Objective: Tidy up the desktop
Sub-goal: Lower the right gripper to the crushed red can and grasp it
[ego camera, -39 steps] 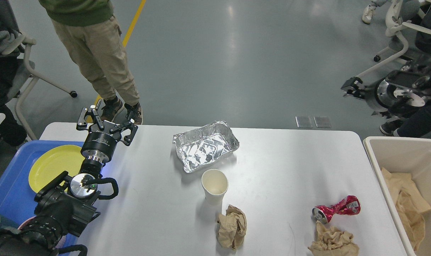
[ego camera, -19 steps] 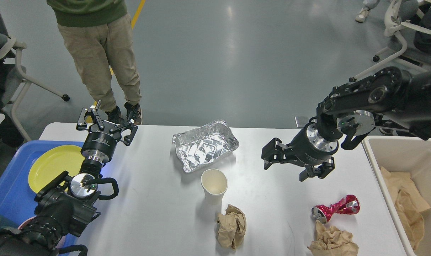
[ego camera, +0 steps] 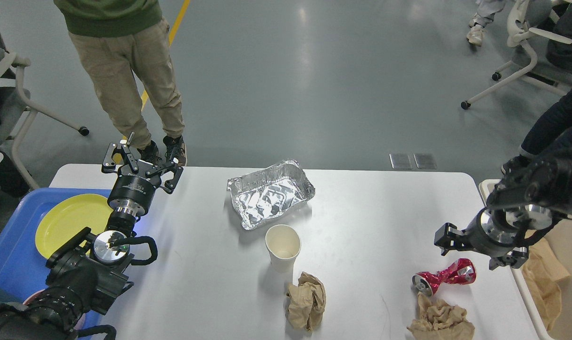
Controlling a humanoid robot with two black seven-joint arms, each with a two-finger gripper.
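Left fingers: the left gripper (ego camera: 142, 163) had its two fingers spread wide apart, and they held nothing.
Left arm's spot: it stood over the far left corner of the desktop (ego camera: 361, 212), by the blue tray (ego camera: 12, 255), just where it was a second before.
Right fingers: the right gripper (ego camera: 475, 248) had its fingers spread wide apart, and they held nothing.
What just changed: a second before, the right arm was only partly in view at the far right. Half a second before, it hung over the middle right of the desktop. Now it had come down low, right above the red can (ego camera: 444, 276).
What that means: I think the crushed can was the next thing to grab and drop in the beige bin (ego camera: 526, 290) beside it.
Where the desktop was: it filled the middle of the view, between the tray and the bin.
Count on the desktop: one foil pan (ego camera: 269, 193), one paper cup (ego camera: 282, 246), one can, two brown paper wads (ego camera: 307, 300) (ego camera: 441, 318).
Count on the tray: one yellow plate (ego camera: 66, 222), one cup, one pink-rimmed dish.
Count in the bin: some brown paper (ego camera: 545, 278), hard to count.
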